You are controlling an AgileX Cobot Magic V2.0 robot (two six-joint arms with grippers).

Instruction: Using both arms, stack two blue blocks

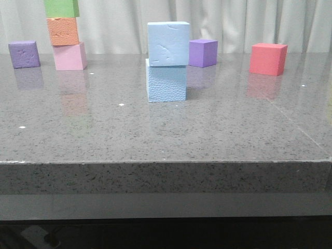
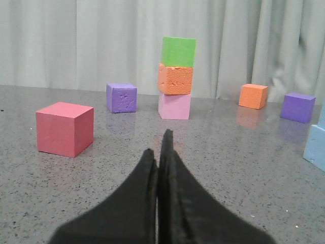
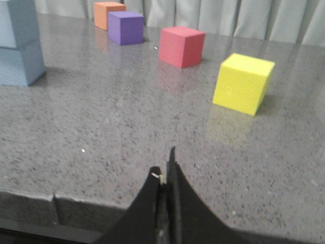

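- The two pale sky-blue foam cubes are being seen already stacked: the upper blue cube [image 1: 168, 43] is being carried by the lower blue cube [image 1: 166, 82] on the grey speckled stone table [image 1: 155, 135].
- The upper blue cube is sitting slightly off square, shifted a little toward the purple foam cube [image 1: 203, 53] that stands just behind the stack; this overhang is being judged the main risk, since a knock or table shake could tip it off.
- The black left gripper [image 2: 158, 152] is being shown with its two dark fingers pressed together, nothing held, well apart from the stack.
- The black right gripper [image 3: 165, 170] is likewise being shown with fingers closed against each other and empty, near the table's front edge and well apart from the stack.
- Neither arm is being seen in the front view, so the stack is being left unsupported; any return sweep past it is being judged a hazard.
- The three-cube tower of green foam cube [image 1: 61, 8], orange foam cube [image 1: 63, 31] and pink foam cube [image 1: 69, 56], standing well apart from the stack on the left arm's side, is being judged a second thing that could be toppled by that arm.
- The red foam cube [image 1: 267, 58] and the yellow foam cube [image 3: 242, 83], on the right arm's side of the stack, are being judged liable to be nudged.
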